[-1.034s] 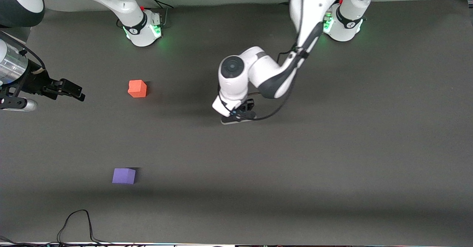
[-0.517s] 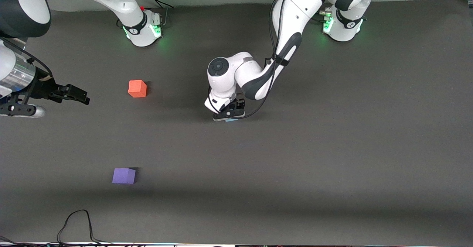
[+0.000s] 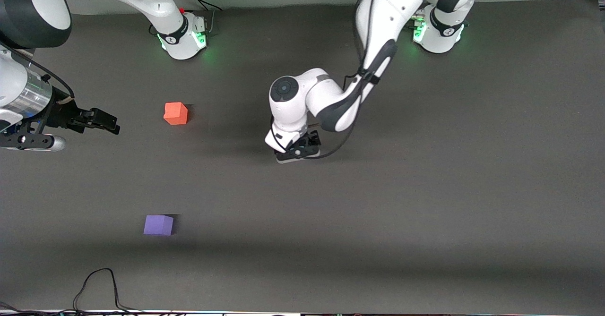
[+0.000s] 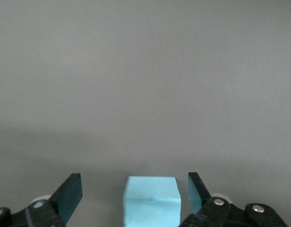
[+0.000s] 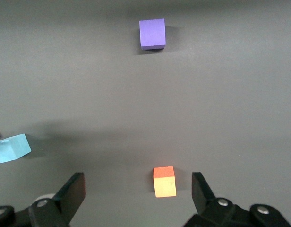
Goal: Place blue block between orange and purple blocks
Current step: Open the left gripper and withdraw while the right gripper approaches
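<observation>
The blue block (image 4: 151, 201) sits on the mat below the fingers of my left gripper (image 4: 133, 189), which is open with a gap on each side. In the front view the left gripper (image 3: 298, 154) is above mid-table and hides the block. The orange block (image 3: 175, 113) lies nearer the right arm's end. The purple block (image 3: 158, 225) lies nearer the front camera than the orange one. My right gripper (image 3: 106, 121) hangs open and empty beside the orange block. The right wrist view shows the right gripper (image 5: 138, 187), the orange block (image 5: 164, 181), the purple block (image 5: 152, 33) and the blue block (image 5: 12, 147).
A dark grey mat (image 3: 425, 188) covers the table. A black cable (image 3: 97, 283) loops at the edge nearest the front camera, at the right arm's end. The two arm bases (image 3: 184, 35) stand along the edge farthest from that camera.
The left gripper has opened and let go of the blue block, which now rests on the mat. The right gripper has drifted slightly toward the orange block.
</observation>
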Motion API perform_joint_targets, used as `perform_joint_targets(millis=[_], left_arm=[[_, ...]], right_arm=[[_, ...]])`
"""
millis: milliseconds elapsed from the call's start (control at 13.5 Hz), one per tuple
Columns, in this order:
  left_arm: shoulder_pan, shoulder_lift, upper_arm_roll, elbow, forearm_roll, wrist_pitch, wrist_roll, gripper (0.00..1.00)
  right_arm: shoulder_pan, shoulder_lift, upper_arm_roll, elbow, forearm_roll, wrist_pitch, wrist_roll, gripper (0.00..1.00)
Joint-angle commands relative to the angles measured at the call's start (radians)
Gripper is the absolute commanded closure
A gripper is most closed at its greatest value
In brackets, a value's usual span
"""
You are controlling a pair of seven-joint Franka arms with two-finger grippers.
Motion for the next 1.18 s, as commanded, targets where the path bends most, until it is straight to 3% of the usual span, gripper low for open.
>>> perform_joint_targets(millis=[0,222,591,886,1108], left_arm=[[0.112,-0.155,-0.03,-0.032,-0.122,-0.13,0.164,0.0],[0.282,-0.268,-0.03,-0.041,-0.242,-0.318,0.374,0.0],[0.595,-0.457,-0.026,-0.151,-0.307,-0.564,0.779,0.0],[0.783,-0.639,-0.021,-0.315,-0.266,-0.583,1.074,0.0],[0.834,-0.709,-0.02,-0.359,-0.227,-0.576,1.125,0.0]], right_arm=[[0.006,0.014,0.001,0.028,0.008,-0.016,0.003,0.0],[0.043,0.014,0.051,0.026,0.038,-0.017,0.003,0.0],[0.34,0.116,0.058,0.032,0.038,0.081,0.145,0.0],[0.495,0.221,0.058,0.018,0.039,0.219,0.248,0.0],[0.569,0.31,0.058,0.008,0.039,0.35,0.361,0.0]])
